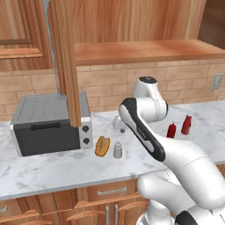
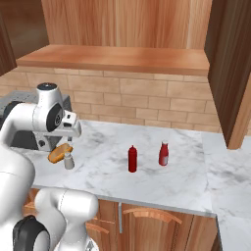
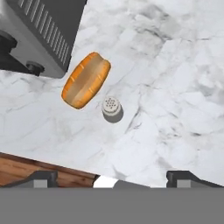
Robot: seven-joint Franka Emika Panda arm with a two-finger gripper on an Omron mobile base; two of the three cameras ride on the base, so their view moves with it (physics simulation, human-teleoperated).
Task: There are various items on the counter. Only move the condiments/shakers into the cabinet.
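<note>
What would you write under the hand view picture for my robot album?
Open jaws hover above a small grey cylindrical shaker beside an orange-brown bun on the white marble counter.

Grey shaker (image 3: pixel 112 108) upright just beside bun (image 3: pixel 86 80); two red bottles (image 2: pixel 132 158) (image 2: pixel 163 153) apparently upright, well apart.

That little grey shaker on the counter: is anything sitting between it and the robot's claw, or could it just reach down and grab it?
Nothing visible blocks it. In the hand view the open gripper looks down on the shaker with only bare counter between. The bun lies close beside the shaker, apart from it, so the fingers might brush it.
</note>
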